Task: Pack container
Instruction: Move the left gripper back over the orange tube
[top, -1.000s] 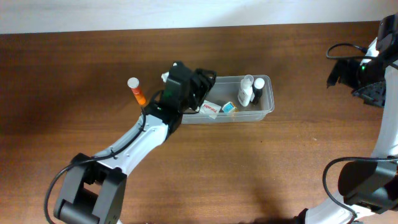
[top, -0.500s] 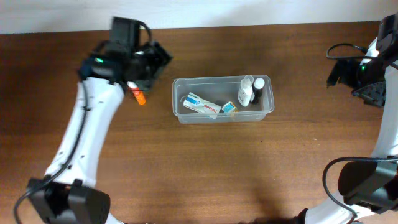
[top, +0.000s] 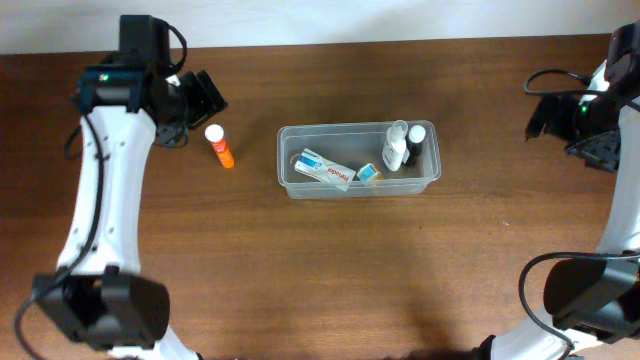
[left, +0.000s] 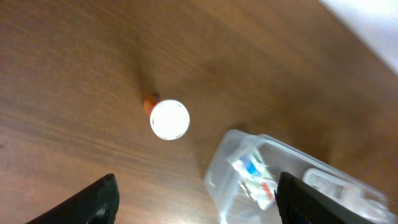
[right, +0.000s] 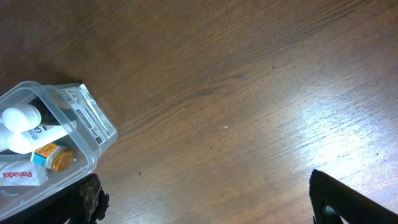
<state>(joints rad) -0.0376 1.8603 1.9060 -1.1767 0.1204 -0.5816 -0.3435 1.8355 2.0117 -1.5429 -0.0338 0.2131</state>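
Note:
The clear plastic container (top: 432, 178) sits at the table's middle and holds a white Panadol box (top: 324, 170), a small orange-capped item (top: 369, 173) and a white bottle and a dark bottle with a white cap. It also shows in the left wrist view (left: 219, 174) and the right wrist view (right: 93, 149). An orange tube with a white cap (top: 219, 145) stands upright on the table left of the container; the left wrist view shows its cap (left: 170, 119). My left gripper (top: 200, 97) is open and empty, up-left of the tube. My right gripper (top: 556, 115) is open and empty at the far right.
The wooden table (top: 330, 270) ends at a white wall along the back edge (top: 400, 20). The right arm's cables (top: 560, 80) hang near the right edge. A second arm base (top: 590, 290) stands at the lower right.
My left arm has swung away from the container to the far left and back, leaving the Panadol box inside. The orange tube now stands uncovered. The right arm has not moved.

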